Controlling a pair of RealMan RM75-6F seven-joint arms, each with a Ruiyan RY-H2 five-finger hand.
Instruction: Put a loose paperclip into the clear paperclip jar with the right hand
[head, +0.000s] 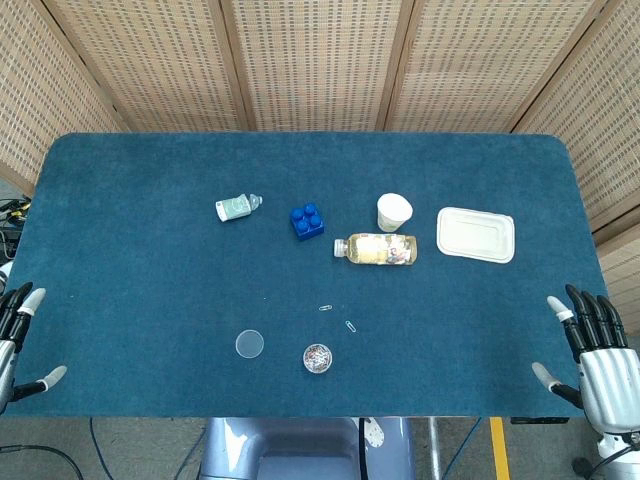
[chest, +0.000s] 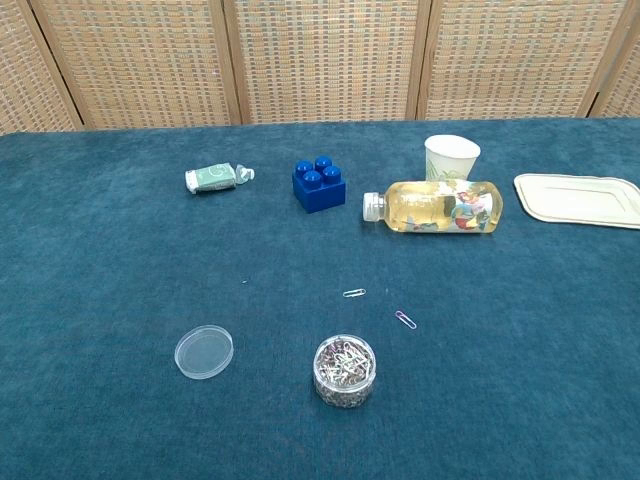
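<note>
The clear paperclip jar (head: 318, 358) (chest: 345, 371) stands open near the table's front edge, filled with paperclips. Its clear lid (head: 250, 344) (chest: 204, 352) lies flat to its left. Two loose paperclips lie just beyond the jar: a silver one (head: 325, 307) (chest: 354, 293) and a purple one (head: 350, 326) (chest: 405, 319). My right hand (head: 592, 352) hovers at the table's right front corner, fingers spread and empty, far from the clips. At the left front edge my left hand (head: 18, 340) is also open and empty. Neither hand shows in the chest view.
Further back lie a small green tube (head: 238, 207), a blue toy brick (head: 307, 220), a bottle on its side (head: 377, 249), a paper cup (head: 394, 211) and a white tray (head: 476, 234). Wicker screens stand behind the blue-carpeted table (head: 150, 280).
</note>
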